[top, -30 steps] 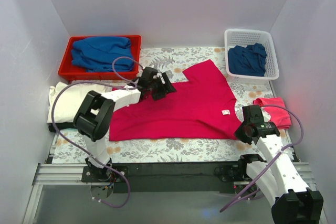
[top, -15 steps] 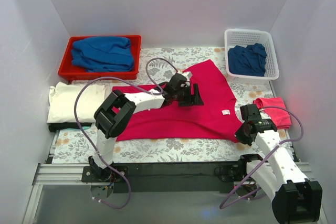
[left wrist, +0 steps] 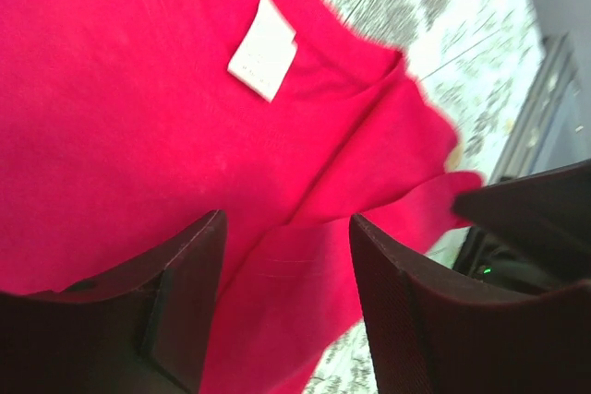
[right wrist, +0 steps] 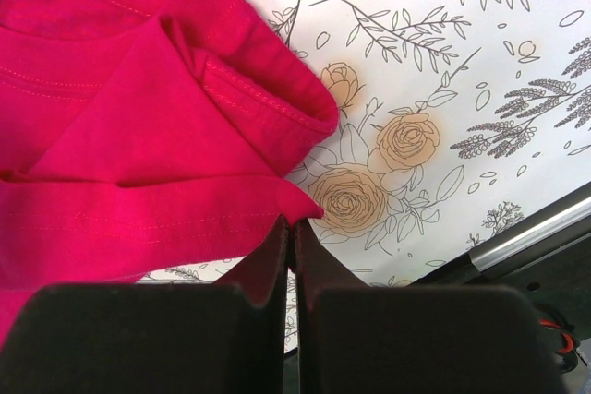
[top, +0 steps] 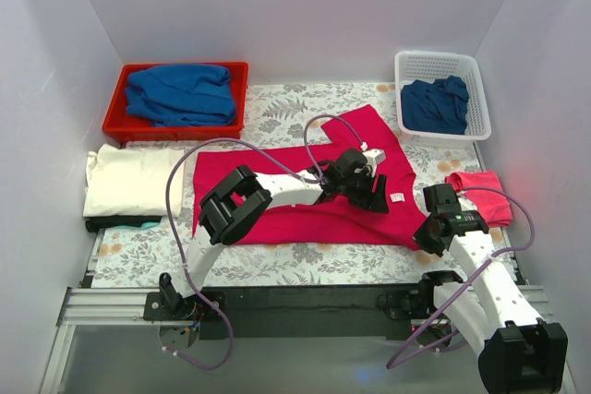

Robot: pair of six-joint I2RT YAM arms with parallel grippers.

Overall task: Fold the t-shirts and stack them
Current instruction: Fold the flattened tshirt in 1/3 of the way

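Observation:
The crimson-pink t-shirt (top: 305, 196) lies spread on the floral table cover, its white neck label (top: 397, 197) near the right side. My left gripper (top: 375, 189) reaches far right over the shirt, just left of the label. In the left wrist view it (left wrist: 286, 256) is open, with the shirt fabric (left wrist: 138, 136) and label (left wrist: 263, 59) below the jaws. My right gripper (top: 430, 231) is at the shirt's near right corner. In the right wrist view it (right wrist: 294, 224) is shut on the tip of that corner (right wrist: 185, 209).
A red bin (top: 115, 122) with a blue shirt (top: 180, 92) stands at the back left. A white basket (top: 480, 99) with a blue shirt (top: 434, 103) stands at the back right. A folded cream shirt (top: 129, 180) lies left, a pink one (top: 482, 193) right.
My left arm has swept from the shirt's left part across to the right, ending near the neck label. The right gripper has stayed at the corner.

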